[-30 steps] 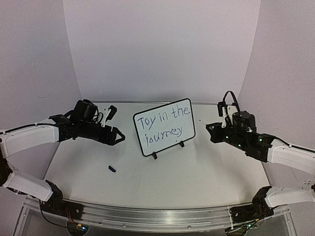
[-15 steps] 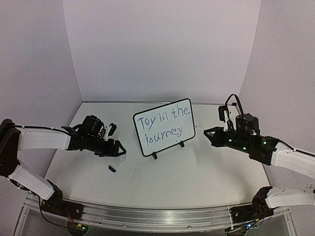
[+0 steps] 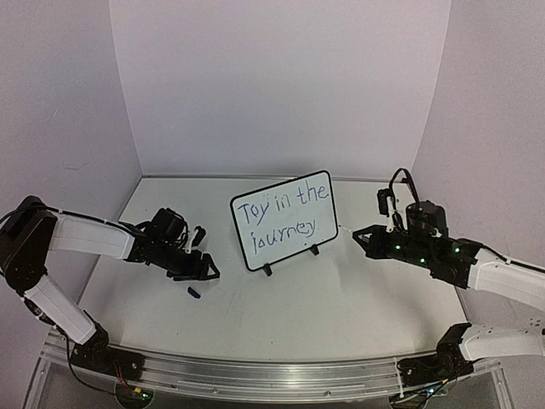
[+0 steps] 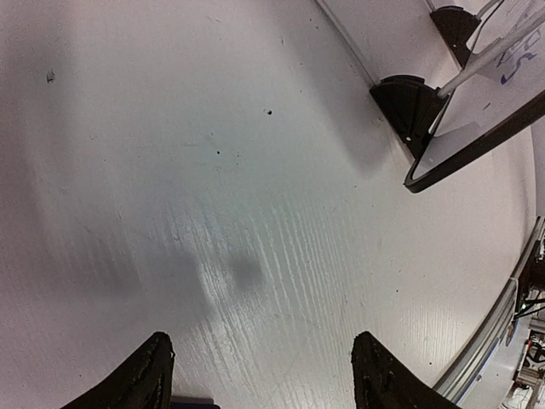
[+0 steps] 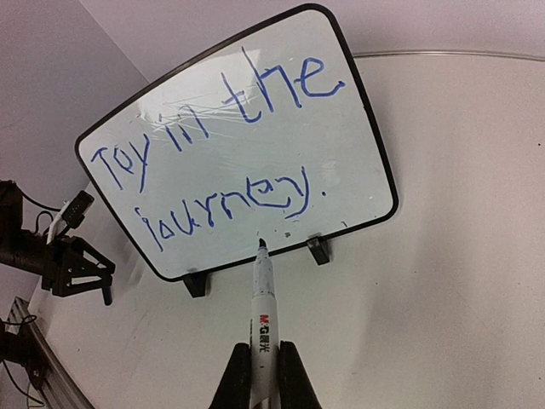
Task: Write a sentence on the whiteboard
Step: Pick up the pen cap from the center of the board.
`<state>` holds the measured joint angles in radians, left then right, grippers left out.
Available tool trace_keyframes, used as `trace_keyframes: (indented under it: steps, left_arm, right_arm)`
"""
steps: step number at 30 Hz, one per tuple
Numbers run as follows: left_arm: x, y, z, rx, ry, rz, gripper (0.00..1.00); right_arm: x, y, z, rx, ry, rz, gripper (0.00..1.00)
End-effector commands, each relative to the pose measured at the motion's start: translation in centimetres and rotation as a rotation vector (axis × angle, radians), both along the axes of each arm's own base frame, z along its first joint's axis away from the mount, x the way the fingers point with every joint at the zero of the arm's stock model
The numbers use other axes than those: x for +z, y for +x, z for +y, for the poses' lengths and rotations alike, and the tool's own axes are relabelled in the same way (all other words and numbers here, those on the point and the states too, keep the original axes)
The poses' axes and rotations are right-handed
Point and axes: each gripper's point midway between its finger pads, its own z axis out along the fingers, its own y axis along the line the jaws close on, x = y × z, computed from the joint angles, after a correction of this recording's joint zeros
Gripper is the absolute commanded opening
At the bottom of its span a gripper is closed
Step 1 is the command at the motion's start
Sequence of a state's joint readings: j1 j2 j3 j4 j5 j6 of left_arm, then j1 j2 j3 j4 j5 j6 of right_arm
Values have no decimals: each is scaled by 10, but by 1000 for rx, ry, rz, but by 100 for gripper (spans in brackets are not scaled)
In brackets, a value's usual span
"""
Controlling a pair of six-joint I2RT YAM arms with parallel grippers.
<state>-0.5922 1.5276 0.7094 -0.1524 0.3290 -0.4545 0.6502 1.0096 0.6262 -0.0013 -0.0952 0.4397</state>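
Marker aimed at the whiteboard, writing looks done
Left of the whiteboard and nearer us, the left gripper hangs low, jaws spread and empty, a small dark cap just beside it; on the whiteboard's right the right gripper is clamped on the marker, its length pointing straight at the lower edge, tip just short, below the sentence

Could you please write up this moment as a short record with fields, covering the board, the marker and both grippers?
whiteboard: standing on its two feet, mid-table
sentence: blue, two lines, reads "Toy in the journey."
right gripper: shut on the marker
marker: uncapped, tip pointing at the board's lower edge
left gripper: open, low over the table, holding nothing
small dark piece: lying on the table beside the left gripper
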Motion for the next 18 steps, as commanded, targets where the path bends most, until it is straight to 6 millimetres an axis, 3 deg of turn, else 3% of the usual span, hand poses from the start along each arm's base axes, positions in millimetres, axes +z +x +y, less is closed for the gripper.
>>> trace_keyframes:
  steps: [1, 18]
  left_arm:
    - [-2, 3, 3, 21, 12, 9, 71]
    - [-28, -23, 19, 63, 67, 146, 72]
  right_arm:
    - [-6, -2, -3, -8, 4, 14, 0]
    - [-15, -8, -8, -12, -2, 24, 0]
